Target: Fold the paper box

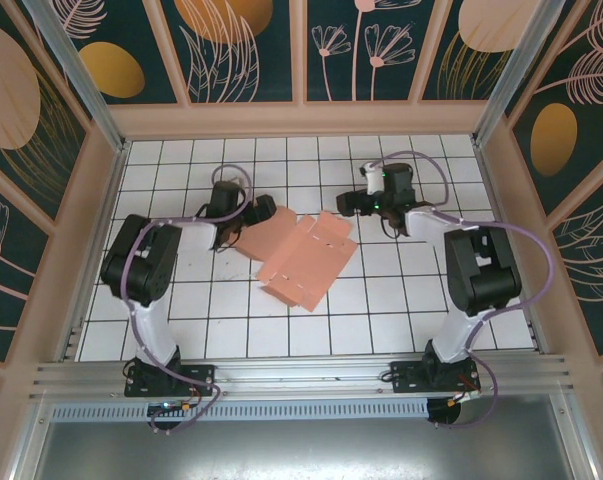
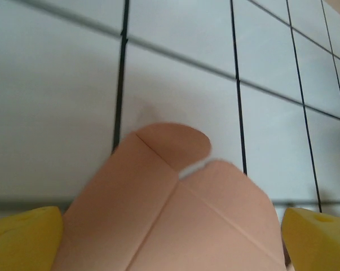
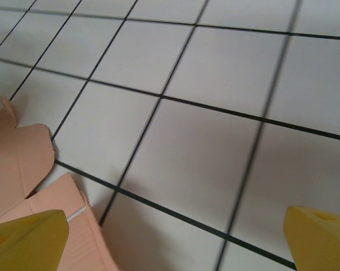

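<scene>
The paper box (image 1: 299, 255) is a flat salmon-pink cut-out sheet with flaps and crease lines, lying mid-table. My left gripper (image 1: 251, 218) sits low at its upper-left corner. In the left wrist view the gripper (image 2: 170, 245) is open, and the sheet's creased corner and rounded flap (image 2: 178, 144) lie between the wide-apart yellow fingers (image 2: 23, 237). My right gripper (image 1: 351, 204) hovers just beyond the sheet's upper-right edge. It is open (image 3: 172, 245) over bare tile, and the paper box's edge flaps (image 3: 20, 164) lie beside its left finger (image 3: 26, 240).
White tiles with black grid lines (image 1: 401, 300) cover the table. Patterned walls (image 1: 301, 50) and a wooden frame enclose the back and sides. Both arm bases stand on the metal rail (image 1: 301, 375) at the near edge.
</scene>
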`<state>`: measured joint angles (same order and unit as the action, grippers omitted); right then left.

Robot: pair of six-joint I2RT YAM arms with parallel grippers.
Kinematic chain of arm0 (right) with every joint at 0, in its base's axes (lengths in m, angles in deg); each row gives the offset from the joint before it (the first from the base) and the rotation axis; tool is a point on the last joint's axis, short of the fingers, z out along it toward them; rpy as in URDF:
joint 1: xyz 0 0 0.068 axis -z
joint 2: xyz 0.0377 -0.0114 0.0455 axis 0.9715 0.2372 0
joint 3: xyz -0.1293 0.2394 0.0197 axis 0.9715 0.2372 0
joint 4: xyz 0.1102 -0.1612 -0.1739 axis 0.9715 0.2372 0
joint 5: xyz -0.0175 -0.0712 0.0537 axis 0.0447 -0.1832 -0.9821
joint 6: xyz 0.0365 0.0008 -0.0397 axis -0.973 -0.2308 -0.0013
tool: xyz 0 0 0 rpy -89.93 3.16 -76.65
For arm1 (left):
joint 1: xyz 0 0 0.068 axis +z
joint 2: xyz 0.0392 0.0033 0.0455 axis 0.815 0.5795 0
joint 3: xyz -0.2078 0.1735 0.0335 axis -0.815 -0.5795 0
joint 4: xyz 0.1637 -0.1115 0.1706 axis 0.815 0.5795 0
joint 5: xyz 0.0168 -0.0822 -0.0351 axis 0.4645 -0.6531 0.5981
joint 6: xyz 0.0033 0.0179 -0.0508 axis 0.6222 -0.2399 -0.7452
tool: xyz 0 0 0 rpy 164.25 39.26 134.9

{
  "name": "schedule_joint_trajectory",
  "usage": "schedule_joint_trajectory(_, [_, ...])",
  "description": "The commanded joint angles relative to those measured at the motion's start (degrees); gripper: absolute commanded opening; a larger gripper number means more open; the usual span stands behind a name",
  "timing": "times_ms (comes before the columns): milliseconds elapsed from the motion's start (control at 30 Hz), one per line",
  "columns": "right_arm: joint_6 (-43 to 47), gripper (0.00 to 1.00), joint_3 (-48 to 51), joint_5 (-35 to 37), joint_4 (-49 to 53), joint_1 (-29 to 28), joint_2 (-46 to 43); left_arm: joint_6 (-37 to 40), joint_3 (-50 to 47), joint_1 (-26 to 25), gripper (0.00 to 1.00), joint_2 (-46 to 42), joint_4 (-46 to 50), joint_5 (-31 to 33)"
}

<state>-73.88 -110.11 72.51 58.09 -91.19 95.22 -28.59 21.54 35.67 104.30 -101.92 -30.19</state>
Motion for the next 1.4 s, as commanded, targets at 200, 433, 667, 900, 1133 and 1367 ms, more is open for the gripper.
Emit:
schedule_joint_trajectory(200, [0.84,0.96,9.59,-6.93,-0.41,1.45,-9.55,3.41,16.64,0.20,0.99,10.31,6.94,-5.65])
schedule_joint_trajectory(433, [3.28,0.80,3.89,-10.80,6.63,-0.48,-4.00,5.33,7.42,0.10,0.99,-6.62,2.85,2.94])
schedule_joint_trajectory(667, [3.89,0.71,-7.20,-9.95,13.18,-3.96,7.53,6.04,-7.66,0.06,0.99,-22.60,0.30,5.80])
schedule_joint_trajectory(900, [4.86,0.54,-13.00,-8.45,15.78,-5.65,13.59,7.57,-14.53,0.06,0.99,-26.41,-0.89,3.61])
schedule_joint_trajectory(1133, [0.30,0.63,-7.05,-2.43,8.71,-5.86,7.22,7.58,-4.24,-1.84,0.77,-12.21,0.48,-8.25])
schedule_joint_trajectory(1367, [-9.59,0.68,9.09,1.46,-1.66,-6.28,-8.14,5.58,1.36,-2.70,0.66,-2.09,2.62,-8.78])
